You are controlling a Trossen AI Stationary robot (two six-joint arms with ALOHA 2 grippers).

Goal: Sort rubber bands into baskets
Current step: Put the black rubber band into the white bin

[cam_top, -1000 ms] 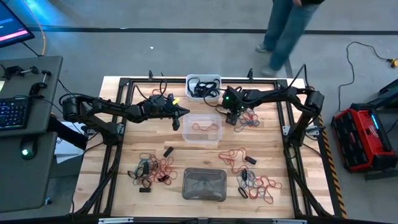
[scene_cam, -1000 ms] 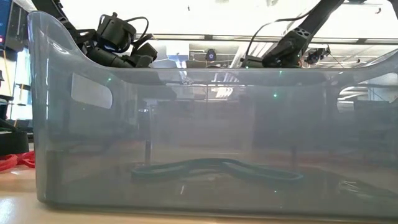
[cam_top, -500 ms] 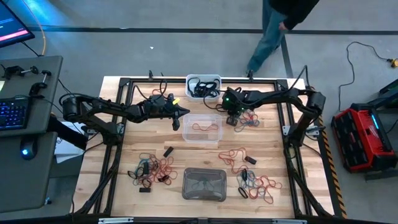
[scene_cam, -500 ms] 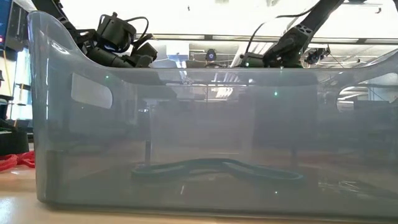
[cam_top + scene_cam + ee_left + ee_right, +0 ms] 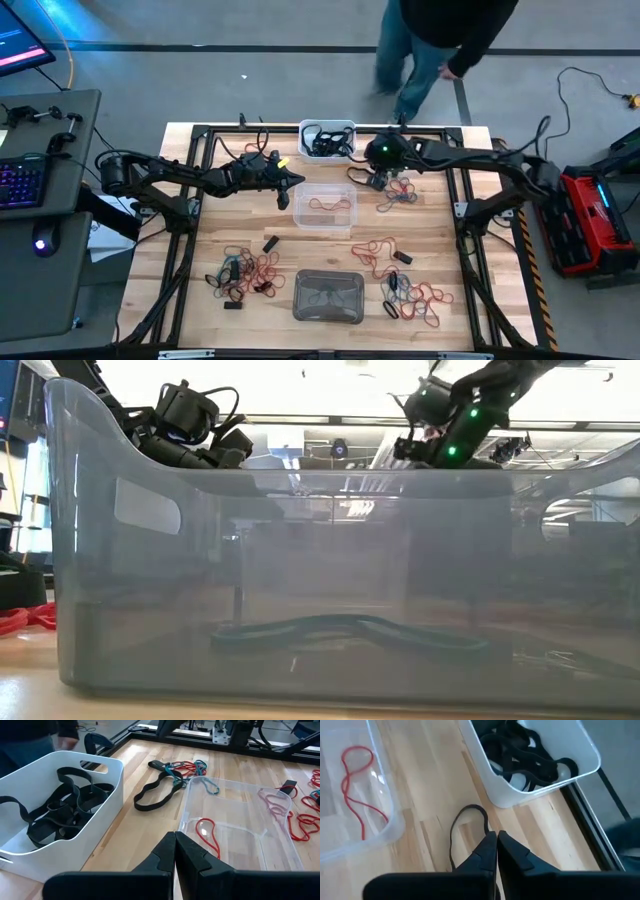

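Now right tool (image 5: 496,851) shut and empty above black rubber band (image 5: 454,832), beside white basket (image 5: 520,795)

Bare tabletop (image 5: 215,215) lies open along the left edge and centre. The white basket (image 5: 327,139), clear basket (image 5: 324,208) and grey basket (image 5: 328,296) block the midline; rubber bands (image 5: 248,272) clutter both front corners.
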